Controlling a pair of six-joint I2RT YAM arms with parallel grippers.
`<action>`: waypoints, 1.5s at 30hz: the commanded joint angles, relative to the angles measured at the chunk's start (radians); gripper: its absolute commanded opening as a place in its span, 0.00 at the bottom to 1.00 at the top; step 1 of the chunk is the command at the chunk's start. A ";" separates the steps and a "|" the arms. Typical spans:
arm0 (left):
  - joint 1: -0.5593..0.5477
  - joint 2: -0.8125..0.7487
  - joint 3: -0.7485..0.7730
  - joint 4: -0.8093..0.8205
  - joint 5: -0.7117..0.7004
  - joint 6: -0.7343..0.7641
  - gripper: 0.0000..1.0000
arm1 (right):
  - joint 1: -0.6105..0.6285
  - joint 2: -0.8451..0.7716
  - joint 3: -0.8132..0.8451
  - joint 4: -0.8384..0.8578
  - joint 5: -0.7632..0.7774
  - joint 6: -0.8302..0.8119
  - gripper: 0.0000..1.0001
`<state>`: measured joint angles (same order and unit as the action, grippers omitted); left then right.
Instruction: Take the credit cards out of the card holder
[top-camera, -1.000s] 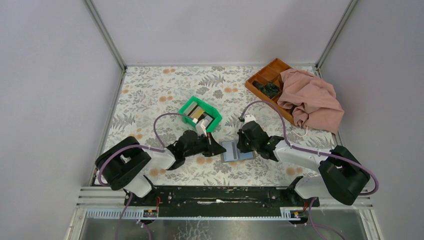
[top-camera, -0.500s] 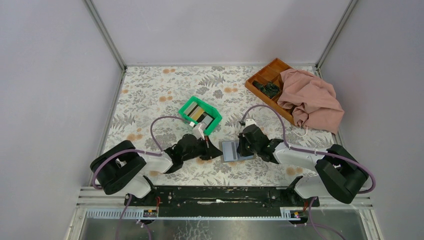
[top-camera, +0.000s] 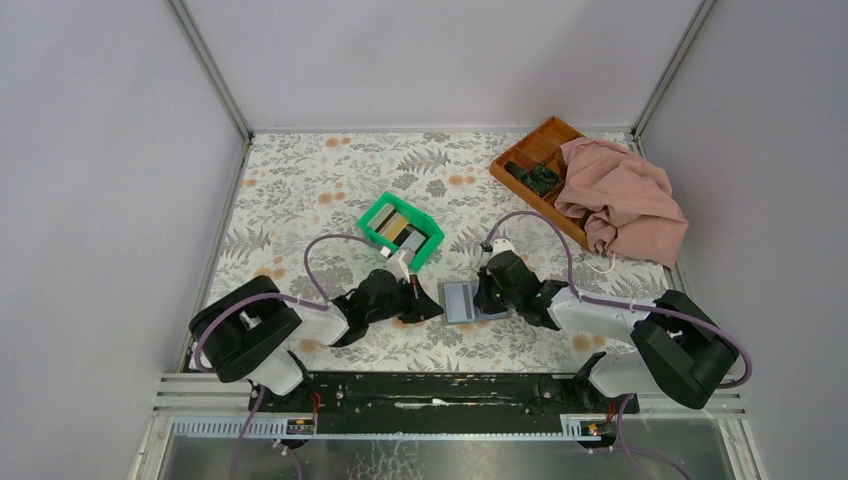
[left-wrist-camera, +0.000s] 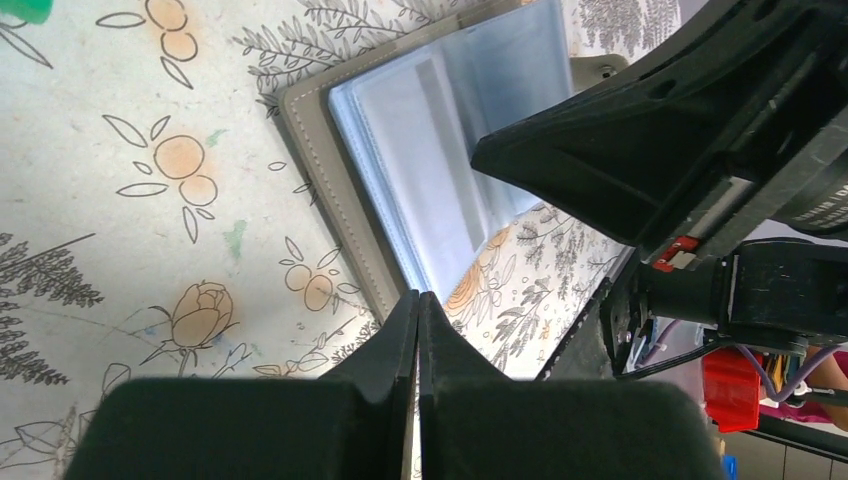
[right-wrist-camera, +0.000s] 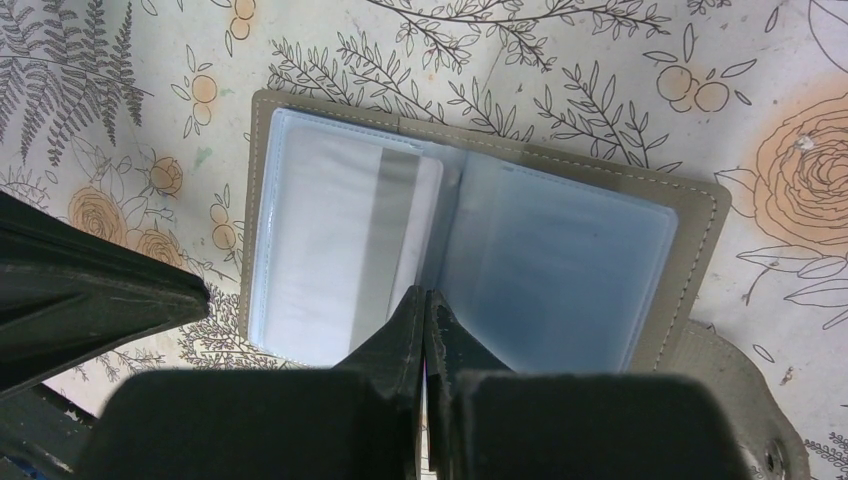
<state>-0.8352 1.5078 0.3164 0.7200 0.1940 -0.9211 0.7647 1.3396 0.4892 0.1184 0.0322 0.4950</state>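
- The left gripper (left-wrist-camera: 418, 298) lies low over the flowered table (top-camera: 300, 180), its fingers pressed together with nothing between them. The tips point at the near left corner of the card holder (top-camera: 462, 300) and sit just beside its stitched border.
- The card holder lies open and flat on the table between the two grippers, clear sleeves facing up. A closing tab with a snap sticks out from one outer corner.
- The right gripper (right-wrist-camera: 426, 295) is also closed tight. In the right wrist view its tips sit at the holder's centre fold, where the two stacks of sleeves meet. Whether they nip a sleeve edge or only rest on it cannot be told.
- One card (right-wrist-camera: 385, 240), whitish with a grey stripe, is still in the sleeve on the half nearer the left gripper, just beside the right gripper's tips. The other half looks pale blue, and whether it holds a card cannot be told.
- Farther back, beyond the left gripper, the green bin (top-camera: 368, 222) stands near the middle of the table, apart from the holder. It holds a few credit cards (top-camera: 397, 229) in tan, dark and whitish tones.
- At the far right corner an orange-brown tray (top-camera: 530, 150) holds some dark objects (top-camera: 537, 178), and a pink cloth (top-camera: 620, 200) is heaped over its right part.
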 joint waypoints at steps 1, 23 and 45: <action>-0.002 0.033 0.013 0.070 -0.011 0.002 0.00 | -0.004 -0.016 -0.014 0.015 -0.011 0.008 0.00; -0.002 0.135 0.046 0.107 0.004 -0.038 0.00 | -0.004 -0.005 -0.026 0.036 -0.019 0.007 0.00; -0.002 0.046 0.064 -0.003 -0.001 -0.021 0.00 | -0.004 -0.003 -0.028 0.040 -0.027 0.012 0.00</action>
<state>-0.8352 1.6299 0.3660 0.7601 0.2192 -0.9722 0.7628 1.3418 0.4713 0.1532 0.0223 0.4988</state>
